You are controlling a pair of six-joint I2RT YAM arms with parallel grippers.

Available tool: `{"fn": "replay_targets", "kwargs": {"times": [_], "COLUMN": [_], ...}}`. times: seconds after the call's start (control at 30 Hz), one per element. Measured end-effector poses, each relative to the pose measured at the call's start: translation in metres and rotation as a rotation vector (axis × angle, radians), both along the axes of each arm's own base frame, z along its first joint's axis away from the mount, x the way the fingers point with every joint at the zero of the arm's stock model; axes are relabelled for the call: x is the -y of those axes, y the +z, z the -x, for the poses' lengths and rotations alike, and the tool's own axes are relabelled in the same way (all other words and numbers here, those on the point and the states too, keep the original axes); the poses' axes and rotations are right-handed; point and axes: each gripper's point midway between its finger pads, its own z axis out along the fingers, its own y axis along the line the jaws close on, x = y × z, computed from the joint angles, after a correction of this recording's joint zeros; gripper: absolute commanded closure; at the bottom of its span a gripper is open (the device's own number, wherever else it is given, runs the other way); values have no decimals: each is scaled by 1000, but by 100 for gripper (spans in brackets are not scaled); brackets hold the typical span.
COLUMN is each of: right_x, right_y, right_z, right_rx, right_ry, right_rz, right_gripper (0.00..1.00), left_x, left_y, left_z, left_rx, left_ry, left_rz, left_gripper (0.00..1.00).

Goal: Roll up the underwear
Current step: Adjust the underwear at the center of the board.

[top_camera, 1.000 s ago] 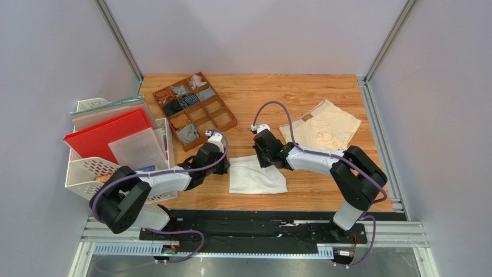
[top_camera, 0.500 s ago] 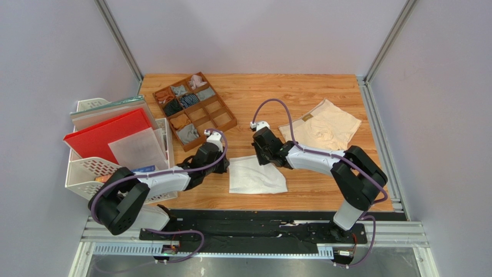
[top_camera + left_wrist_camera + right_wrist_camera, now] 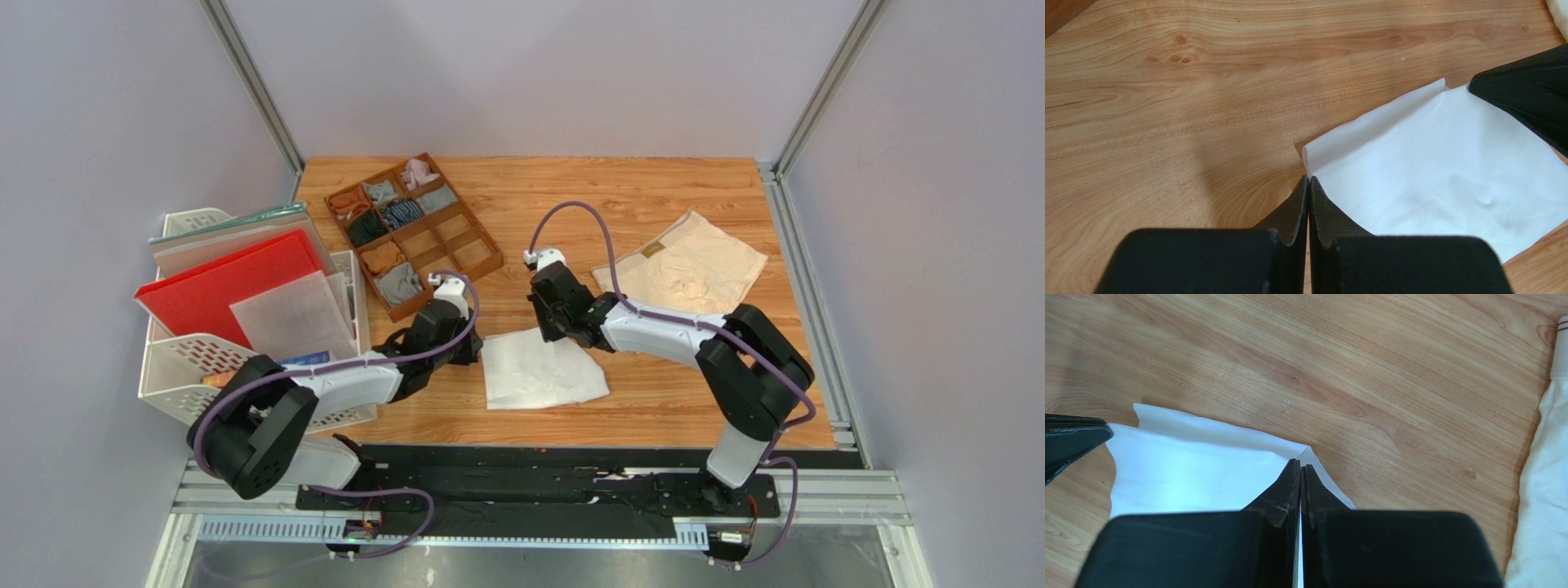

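Note:
The white underwear [image 3: 540, 370] lies folded flat on the wooden table between the two arms. My left gripper [image 3: 470, 352] is shut on its far left corner, and in the left wrist view [image 3: 1308, 179] the cloth's edge [image 3: 1438, 165] is pinched at the fingertips. My right gripper [image 3: 567, 333] is shut on its far right corner, which the right wrist view [image 3: 1300, 465] shows pinched at the cloth [image 3: 1192, 471]. The cream-beige underwear [image 3: 682, 266] lies spread at the far right, apart from both grippers; its edge shows in the right wrist view [image 3: 1545, 496].
A brown compartment tray [image 3: 461, 243] with small rolled garments stands at the far left of the table. A white rack [image 3: 172, 368] with red and white boards stands off the table's left edge.
Both grippers have moved a little away from the arms' bases, dragging the white underwear's far edge with them. The cloth has shifted slightly left and farther up the table.

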Motion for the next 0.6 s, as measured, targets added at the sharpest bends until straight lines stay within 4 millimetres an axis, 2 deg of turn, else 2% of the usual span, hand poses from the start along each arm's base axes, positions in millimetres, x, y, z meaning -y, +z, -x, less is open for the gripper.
{"fn": "replay_targets", "kwargs": {"times": [0.2, 0.6], "right_x": [3, 7], "right_y": [-16, -16], "right_z": [0, -3], "right_rx": [-22, -6], "right_ry": [-5, -26], "right_rz": [35, 54], "right_gripper": [100, 100], "left_x": [-1, 6], "left_y": [-1, -6], "left_z": [-4, -11], "left_rx": [-4, -13], "left_ry": [-1, -30], "left_rz": [-5, -22], "left_gripper": [100, 100]}}
